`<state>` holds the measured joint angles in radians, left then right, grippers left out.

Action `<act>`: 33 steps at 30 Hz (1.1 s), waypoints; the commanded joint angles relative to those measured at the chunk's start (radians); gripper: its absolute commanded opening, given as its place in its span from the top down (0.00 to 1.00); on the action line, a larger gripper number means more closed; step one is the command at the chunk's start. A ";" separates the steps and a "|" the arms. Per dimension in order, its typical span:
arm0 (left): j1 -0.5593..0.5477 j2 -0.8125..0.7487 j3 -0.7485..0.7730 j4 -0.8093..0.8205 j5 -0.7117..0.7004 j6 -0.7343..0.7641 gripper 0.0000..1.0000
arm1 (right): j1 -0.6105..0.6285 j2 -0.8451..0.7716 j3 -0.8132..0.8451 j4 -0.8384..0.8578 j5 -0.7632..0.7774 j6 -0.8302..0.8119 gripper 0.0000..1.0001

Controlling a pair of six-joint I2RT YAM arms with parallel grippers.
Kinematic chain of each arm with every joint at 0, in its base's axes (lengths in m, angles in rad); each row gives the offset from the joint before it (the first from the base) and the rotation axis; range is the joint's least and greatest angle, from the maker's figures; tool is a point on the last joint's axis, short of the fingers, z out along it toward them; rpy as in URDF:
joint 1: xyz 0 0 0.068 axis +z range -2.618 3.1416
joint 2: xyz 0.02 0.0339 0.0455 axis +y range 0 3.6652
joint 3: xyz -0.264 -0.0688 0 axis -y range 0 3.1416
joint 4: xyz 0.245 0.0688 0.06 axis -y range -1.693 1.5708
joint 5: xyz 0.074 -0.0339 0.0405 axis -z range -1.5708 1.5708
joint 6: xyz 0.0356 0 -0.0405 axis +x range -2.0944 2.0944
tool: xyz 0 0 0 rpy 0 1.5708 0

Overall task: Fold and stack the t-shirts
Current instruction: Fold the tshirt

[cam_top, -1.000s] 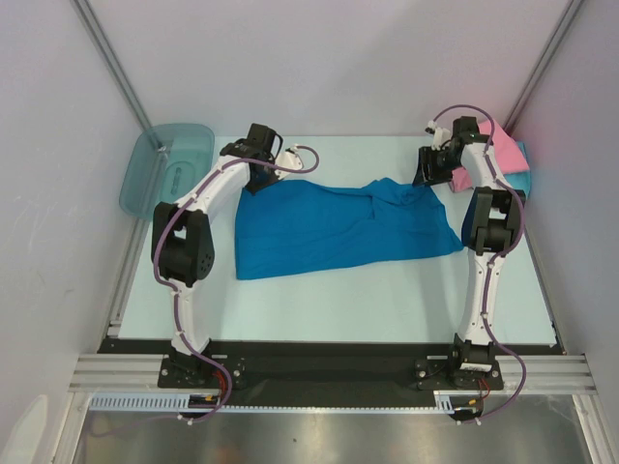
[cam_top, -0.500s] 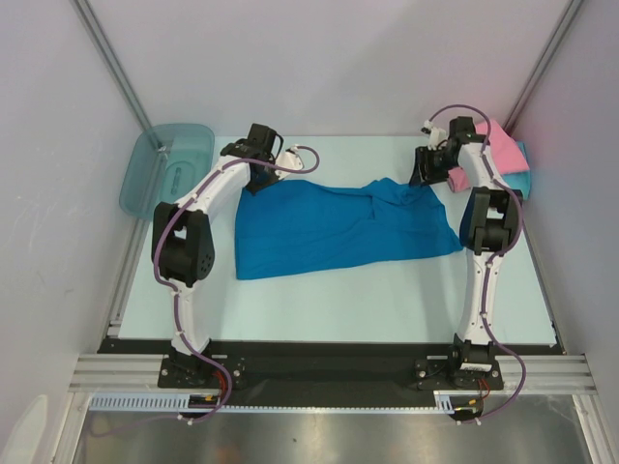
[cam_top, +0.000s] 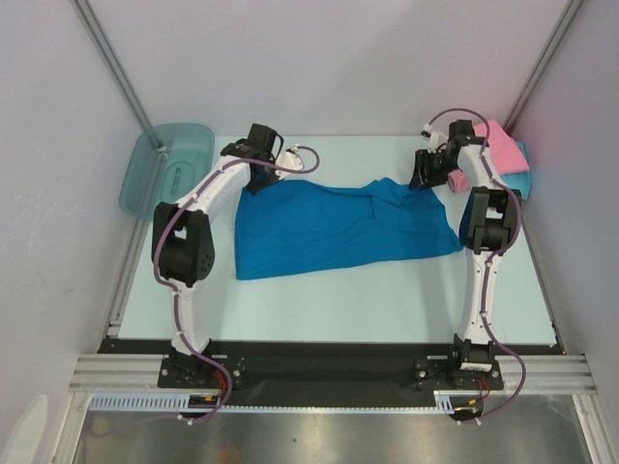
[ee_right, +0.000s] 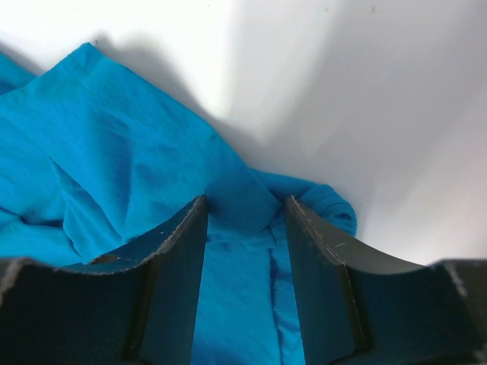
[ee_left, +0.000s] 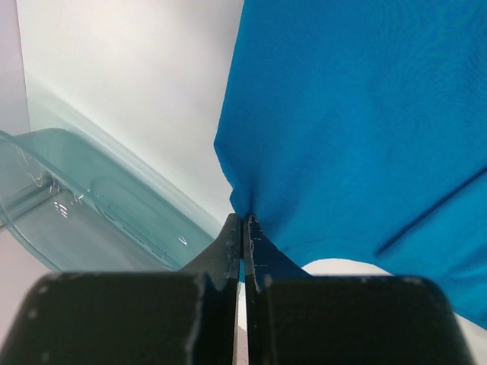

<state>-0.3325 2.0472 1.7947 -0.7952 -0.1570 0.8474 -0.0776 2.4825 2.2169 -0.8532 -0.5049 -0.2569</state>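
Obs.: change over the last second is small. The right arm's wrist has shifted slightly above the far right corner of the blue shirt (cam_top: 329, 227). The left arm has not moved, and the shirt's outline on the surface (cam_top: 387, 290) is the same as before.

Left fingers (ee_left: 242, 228): fully closed, pinching the shirt's far left corner. In the left wrist view the cloth fans out from the seam between them.

Right fingers (cam_top: 426, 174): about half open, down over the bunched far right corner. In the right wrist view a rumpled fold lies between them with a gap on both sides, so nothing is pinched yet.

Shirt position: spread across the middle of the surface, left half fairly flat, right half creased toward the corner under the right fingers. The pink shirt (cam_top: 505, 153) sits at the far right behind the right arm, with a sliver of turquoise shirt (cam_top: 523, 152) showing at its edge. The plastic bin (cam_top: 164, 169) is at the far left, apart from the cloth.

Reading: this looks like a fine placement of the right side, not the start of a fold. One corner is secured and the other only straddled. The right fingers need to close on that fold before both corners can be lifted together. Risk: the bunched cloth may give a grip on more than one layer.
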 commanded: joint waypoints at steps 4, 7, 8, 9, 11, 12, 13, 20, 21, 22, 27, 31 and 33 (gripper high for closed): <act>-0.017 -0.065 0.019 0.002 -0.016 0.007 1.00 | -0.027 -0.031 0.040 0.022 0.012 -0.015 0.49; -0.017 -0.065 0.022 0.002 -0.018 0.007 1.00 | -0.034 -0.023 0.026 0.020 0.008 -0.013 0.49; -0.019 -0.065 0.023 0.002 -0.018 0.005 1.00 | -0.034 -0.023 0.020 0.023 0.008 -0.015 0.49; -0.019 -0.067 0.022 0.002 -0.018 0.007 1.00 | -0.034 -0.023 0.015 0.025 0.005 -0.013 0.49; -0.019 -0.065 0.023 0.002 -0.019 0.008 1.00 | -0.034 -0.023 0.009 0.028 -0.009 -0.012 0.50; -0.019 -0.067 0.020 0.001 -0.021 0.010 1.00 | -0.034 -0.023 0.006 0.029 -0.014 -0.010 0.50; -0.019 -0.065 0.020 0.001 -0.021 0.012 1.00 | -0.033 -0.020 0.003 0.032 -0.020 -0.010 0.50; -0.022 -0.058 0.038 -0.002 -0.026 0.013 1.00 | -0.018 -0.019 0.009 0.026 -0.064 -0.013 0.51; -0.022 -0.058 0.038 -0.004 -0.026 0.013 1.00 | -0.016 -0.020 0.012 0.028 -0.061 -0.012 0.51; -0.022 -0.058 0.040 -0.004 -0.026 0.015 1.00 | -0.016 -0.022 0.013 0.029 -0.064 -0.010 0.52; -0.022 -0.056 0.040 -0.004 -0.027 0.024 1.00 | -0.013 -0.023 0.003 0.025 -0.075 -0.010 0.53; -0.023 -0.051 0.048 -0.006 -0.024 0.016 1.00 | -0.013 -0.023 -0.028 0.026 -0.102 -0.012 0.56; -0.023 -0.053 0.048 -0.006 -0.024 0.015 1.00 | -0.013 -0.022 -0.034 0.026 -0.118 -0.007 0.58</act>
<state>-0.3462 2.0472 1.7973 -0.7959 -0.1741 0.8490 -0.0917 2.4825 2.1941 -0.8345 -0.5751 -0.2634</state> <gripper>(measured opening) 0.009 0.432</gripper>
